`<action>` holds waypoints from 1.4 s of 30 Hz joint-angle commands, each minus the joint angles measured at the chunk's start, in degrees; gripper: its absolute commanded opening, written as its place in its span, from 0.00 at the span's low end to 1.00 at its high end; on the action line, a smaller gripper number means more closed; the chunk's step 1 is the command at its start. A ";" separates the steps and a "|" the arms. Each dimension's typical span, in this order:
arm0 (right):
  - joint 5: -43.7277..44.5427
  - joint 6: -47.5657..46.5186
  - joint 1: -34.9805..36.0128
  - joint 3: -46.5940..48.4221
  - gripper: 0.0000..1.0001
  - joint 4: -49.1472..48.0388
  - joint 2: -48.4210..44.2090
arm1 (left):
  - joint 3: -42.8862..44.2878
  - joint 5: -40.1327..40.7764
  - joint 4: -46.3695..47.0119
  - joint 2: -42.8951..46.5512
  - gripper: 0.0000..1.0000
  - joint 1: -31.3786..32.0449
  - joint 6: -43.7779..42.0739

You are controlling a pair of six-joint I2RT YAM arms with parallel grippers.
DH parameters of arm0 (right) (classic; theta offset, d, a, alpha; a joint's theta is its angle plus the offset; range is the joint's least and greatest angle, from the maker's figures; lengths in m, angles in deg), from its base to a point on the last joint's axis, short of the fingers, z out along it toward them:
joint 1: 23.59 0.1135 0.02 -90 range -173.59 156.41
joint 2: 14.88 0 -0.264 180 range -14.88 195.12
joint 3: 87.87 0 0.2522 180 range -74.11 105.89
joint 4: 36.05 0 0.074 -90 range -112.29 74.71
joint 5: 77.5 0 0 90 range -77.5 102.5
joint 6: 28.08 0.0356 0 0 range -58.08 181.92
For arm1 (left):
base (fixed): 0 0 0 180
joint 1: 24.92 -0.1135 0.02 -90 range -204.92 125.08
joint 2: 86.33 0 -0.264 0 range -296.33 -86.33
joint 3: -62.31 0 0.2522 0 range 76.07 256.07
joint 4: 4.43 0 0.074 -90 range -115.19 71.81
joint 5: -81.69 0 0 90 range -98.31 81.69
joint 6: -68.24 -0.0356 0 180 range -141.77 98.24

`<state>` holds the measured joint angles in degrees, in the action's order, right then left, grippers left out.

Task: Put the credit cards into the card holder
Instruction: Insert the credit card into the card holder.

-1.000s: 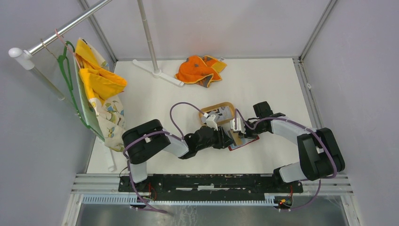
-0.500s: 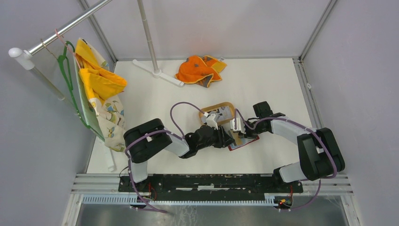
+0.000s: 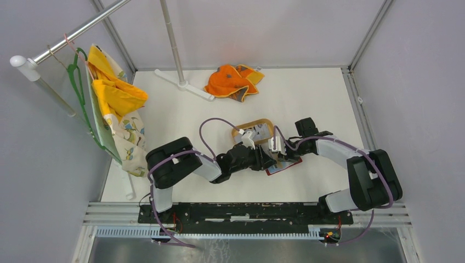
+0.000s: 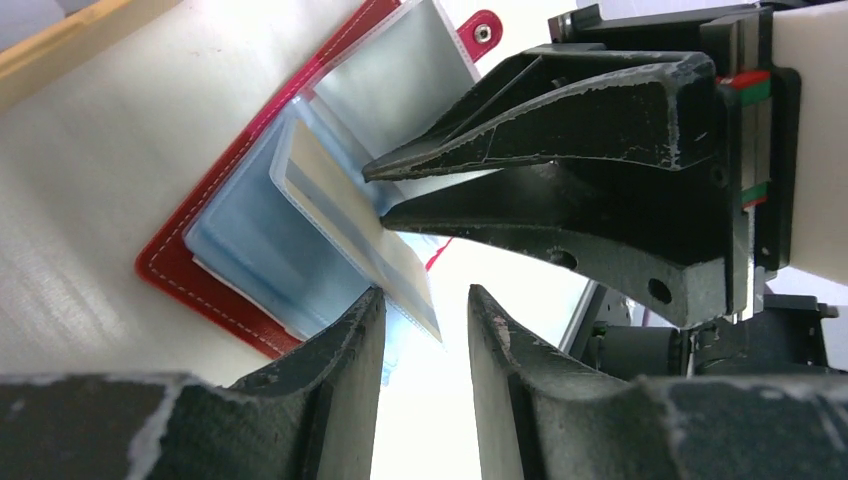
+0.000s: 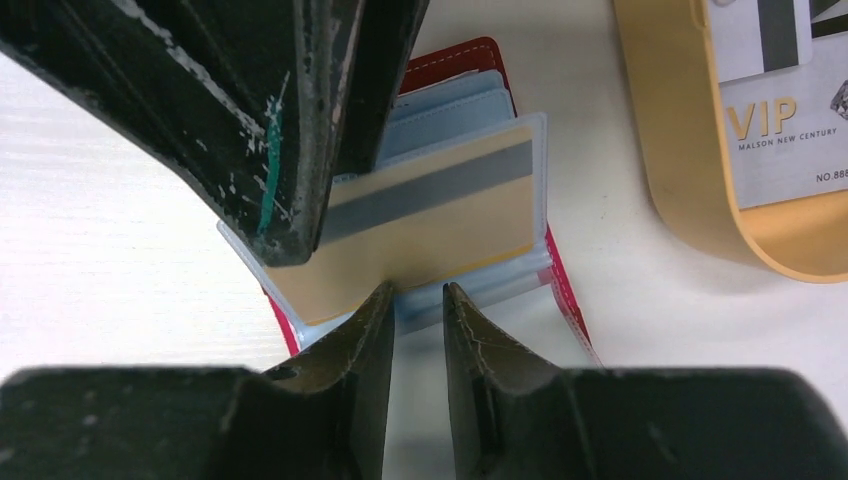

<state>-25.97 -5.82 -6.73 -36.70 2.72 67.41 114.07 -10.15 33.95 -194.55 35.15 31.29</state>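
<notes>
Card holder (image 5: 470, 55) lies open on table (image 5: 100, 200), near tray (image 5: 650, 150). One gold card (image 5: 430, 215) already in clear sleeve (image 5: 500, 275). Left gripper (image 4: 425, 300) jaws apart, straddling sleeve edge. Right gripper (image 5: 418, 295) jaws narrowly parted at sleeve; pinching or not, cannot tell. VIP card (image 5: 790, 140), maybe another, left in tray.

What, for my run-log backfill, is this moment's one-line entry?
card holder: open on table; gold card: tucked inside; left end effector: open astride card; right end effector: open at card
</notes>
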 commanded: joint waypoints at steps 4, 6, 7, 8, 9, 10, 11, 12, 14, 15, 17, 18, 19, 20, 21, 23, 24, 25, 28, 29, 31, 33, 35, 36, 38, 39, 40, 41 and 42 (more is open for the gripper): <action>-2.42 3.08 -1.22 0.74 0.34 1.18 -4.24 | 3.74 -1.80 4.99 -1.49 0.43 -0.38 1.96; -2.65 4.61 -2.16 0.82 0.36 0.65 -5.00 | 4.48 -2.24 4.99 -2.10 0.44 -0.42 2.05; -2.76 5.06 -2.66 0.90 0.36 0.43 -5.42 | 4.80 -2.38 5.07 -2.30 0.45 -0.41 2.05; -2.99 5.14 -3.10 0.97 0.36 0.50 -5.81 | 5.21 -2.47 5.00 -2.60 0.45 -0.40 2.13; -3.30 5.46 -3.66 0.91 0.36 0.41 -6.39 | 5.60 -2.53 4.99 -2.91 0.46 -0.42 2.14; -3.31 6.40 -4.30 0.91 0.37 -0.05 -6.76 | 6.00 -2.69 4.99 -3.18 0.47 -0.42 2.14; -2.70 8.34 -4.83 0.91 0.38 -1.11 -7.31 | 6.48 -2.78 4.80 -3.40 0.47 -0.40 2.14; -2.24 10.08 -5.49 0.99 0.38 -1.80 -7.74 | 7.00 -2.85 4.56 -3.68 0.48 -0.45 2.07; -0.99 13.42 -6.80 1.09 0.39 -3.44 -8.73 | 8.23 -3.05 4.11 -4.20 0.49 -0.51 1.89; 0.14 16.07 -7.48 1.09 0.40 -4.74 -9.16 | 8.88 -3.26 3.92 -4.63 0.49 -0.55 1.88; 2.08 19.56 -8.61 1.18 0.40 -6.56 -9.84 | 10.24 -3.70 3.62 -5.52 0.49 -0.56 1.74; 3.27 21.68 -9.05 1.18 0.40 -7.66 -10.22 | 10.92 -3.92 3.66 -5.91 0.49 -0.50 1.77; 5.17 23.81 -9.59 1.15 0.40 -8.75 -10.45 | 11.55 -4.21 3.67 -6.44 0.50 -0.55 1.78; 6.54 25.66 -9.96 1.24 0.39 -9.61 -10.52 | 12.25 -4.40 3.59 -6.87 0.50 -0.50 1.85; 7.30 26.26 -10.67 1.35 0.38 -9.88 -10.56 | 12.94 -4.58 3.46 -7.28 0.50 -0.52 1.87; 9.79 29.13 -11.84 1.09 0.35 -11.25 -10.45 | 14.42 -4.95 3.41 -8.21 0.50 -0.51 1.87; 10.98 30.03 -12.54 1.21 0.34 -11.33 -10.28 | 15.04 -5.10 3.36 -8.62 0.50 -0.53 1.95; 11.36 30.13 -13.12 1.41 0.33 -10.98 -9.88 | 15.54 -5.31 3.37 -9.13 0.50 -0.56 1.97; 12.94 30.37 -14.81 2.07 0.33 -9.93 -8.01 | 17.48 -5.85 3.36 -10.64 0.52 -0.55 2.26; 13.43 30.22 -15.25 2.48 0.32 -9.06 -7.21 | 18.20 -6.07 3.26 -11.17 0.52 -0.54 2.38; 13.91 29.63 -16.00 3.29 0.32 -7.44 -5.03 | 19.75 -6.56 2.92 -12.25 0.53 -0.56 2.56; 13.94 29.24 -16.33 4.29 0.31 -5.49 -2.85 | 21.29 -7.00 2.72 -13.48 0.53 -0.51 2.81; 13.28 28.70 -16.51 5.01 0.31 -4.06 -1.00 | 22.78 -7.40 2.50 -14.64 0.53 -0.50 3.00; 12.71 28.48 -16.51 5.17 0.30 -3.57 -0.33 | 23.54 -7.58 2.25 -15.29 0.54 -0.55 3.08; 11.10 28.05 -16.51 5.54 0.30 -2.52 0.86 | 24.76 -7.81 1.76 -16.35 0.54 -0.51 3.10; 10.52 27.89 -16.51 5.73 0.29 -2.03 1.39 | 25.28 -7.97 1.60 -16.83 0.55 -0.51 3.10; 9.71 27.76 -16.51 5.91 0.29 -1.58 1.90 | 25.67 -8.06 1.58 -17.24 0.55 -0.50 3.10; 9.07 27.67 -16.51 6.08 0.29 -1.14 2.32 | 25.91 -8.08 1.49 -17.61 0.55 -0.56 3.18; 8.30 27.58 -16.52 6.23 0.29 -0.79 2.65 | 26.16 -8.08 1.41 -17.97 0.56 -0.53 3.19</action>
<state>-14.54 22.37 -23.01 -33.27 -0.75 68.87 137.45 -16.89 34.19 -210.97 34.78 32.39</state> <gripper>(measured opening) 0.293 0.548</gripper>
